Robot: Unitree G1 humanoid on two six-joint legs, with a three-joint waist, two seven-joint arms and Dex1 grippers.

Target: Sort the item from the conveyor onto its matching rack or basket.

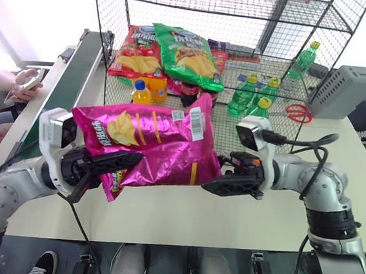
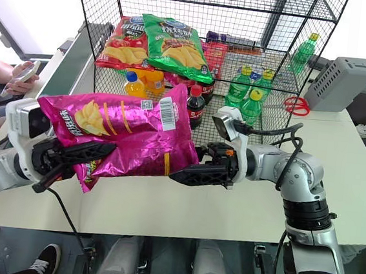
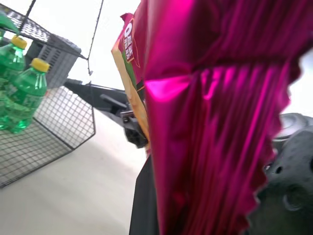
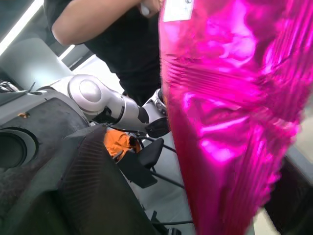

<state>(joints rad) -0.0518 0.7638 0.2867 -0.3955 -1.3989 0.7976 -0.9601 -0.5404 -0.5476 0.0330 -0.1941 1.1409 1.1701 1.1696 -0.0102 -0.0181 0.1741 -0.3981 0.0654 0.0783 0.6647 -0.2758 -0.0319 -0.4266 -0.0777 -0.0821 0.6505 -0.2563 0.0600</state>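
Observation:
The magenta-pink crisp bag point(image 1: 156, 144) hangs lengthwise above the table's front, just before the black wire rack point(image 1: 278, 88). My left gripper point(image 1: 112, 166) is shut on the bag's lower left end. My right gripper point(image 1: 216, 180) is at the bag's lower right corner, open, with the bag's end point(image 4: 230, 112) between its fingers and a gap beside one finger point(image 4: 98, 191). The dark-green conveyor point(image 1: 71, 81) runs along the table's left side with nothing on the stretch I can see.
On the shelf above the rack's bottom tier lie a red bag point(image 1: 136, 51) and a green bag point(image 1: 187, 56), with green bottles point(image 1: 252, 95) and an orange bottle point(image 1: 142, 93) below, and red scissors point(image 1: 297, 112) on the table beside the rack. A grey slatted box point(image 1: 346, 91) stands at the right. A person's hand point(image 1: 22, 86) holds a phone beyond the conveyor.

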